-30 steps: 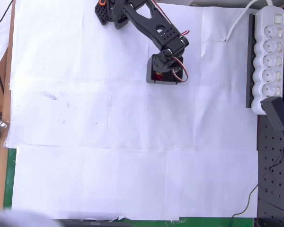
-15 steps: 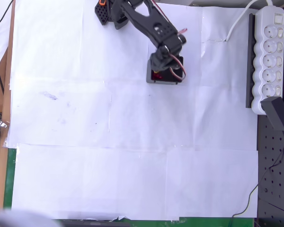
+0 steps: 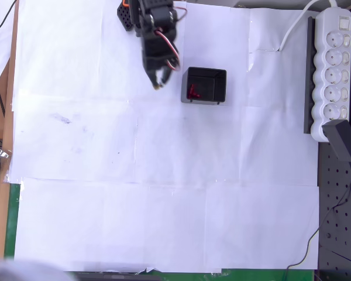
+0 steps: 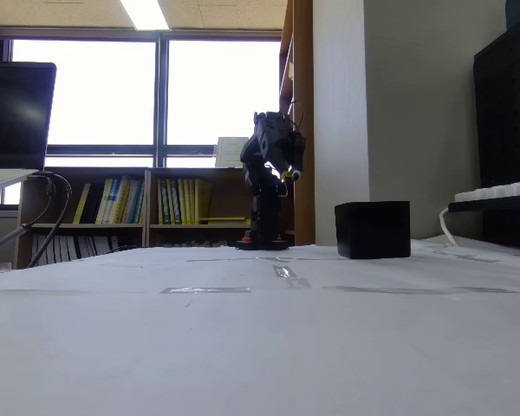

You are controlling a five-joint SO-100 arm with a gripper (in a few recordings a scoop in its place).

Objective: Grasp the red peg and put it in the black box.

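The black box sits on the white paper near the back, right of the arm; in the fixed view the black box stands right of the arm. The red peg lies inside the box at its left side. My gripper is held out in front of the arm's base, left of the box and apart from it, with nothing seen between its fingers. In the fixed view the gripper is raised well above the table, too dark to read the jaws.
A white power strip and a black adapter lie along the right edge. The white paper covers the table in front of the arm. A wooden edge runs down the left side.
The gripper has lifted away from over the box and swung left, back toward the arm's base. The red peg stays inside the box, now uncovered.
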